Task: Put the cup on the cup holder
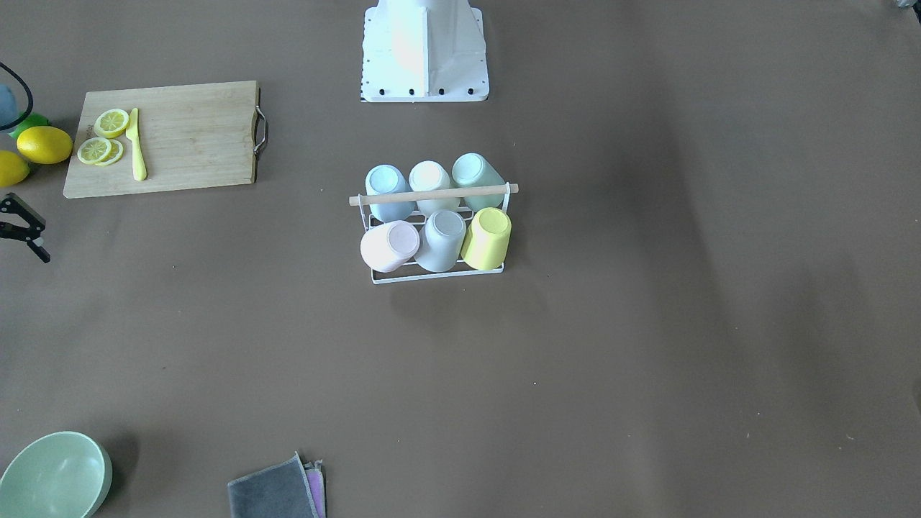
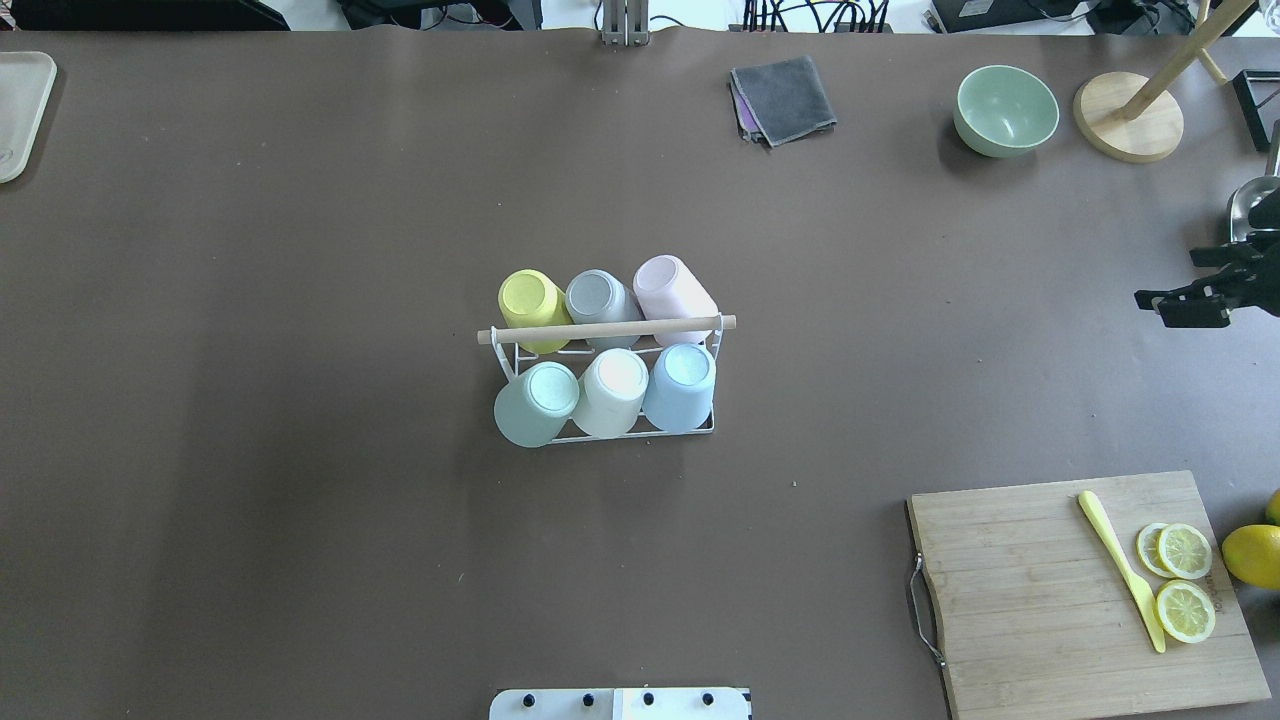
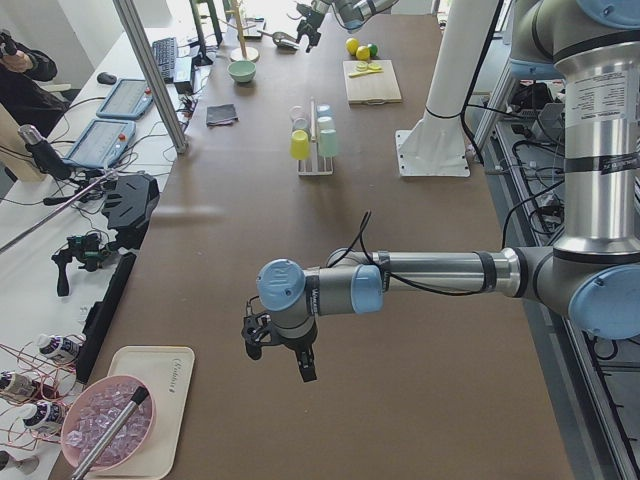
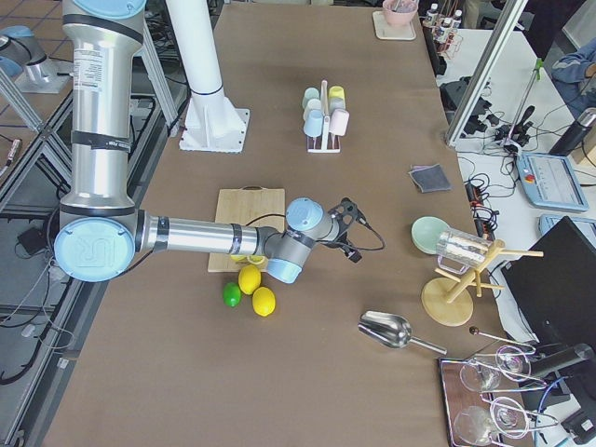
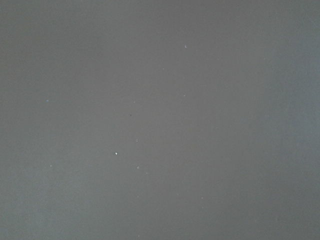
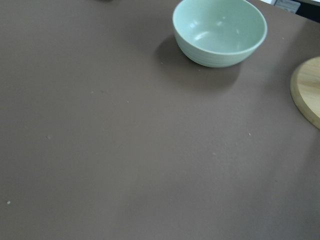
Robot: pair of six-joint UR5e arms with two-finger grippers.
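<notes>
- White wire rack [image 2: 606,329] sits in the middle of the tabletop [image 2: 300,420].
- We count six cups [image 2: 612,390] on one rack, three in each row, all bottoms up.
- We think the job is done, since no cup is left out.
- Our right claw [image 2: 1180,285] is apart and empty, well off to the side.
- Our left claw [image 3: 280,350] shows only from the side, so we cannot tell.

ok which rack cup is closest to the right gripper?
The pink cup: far row of the cup holder, robot's-right end. The blue cup shares that end but in the near row, farther from the right gripper.
</notes>
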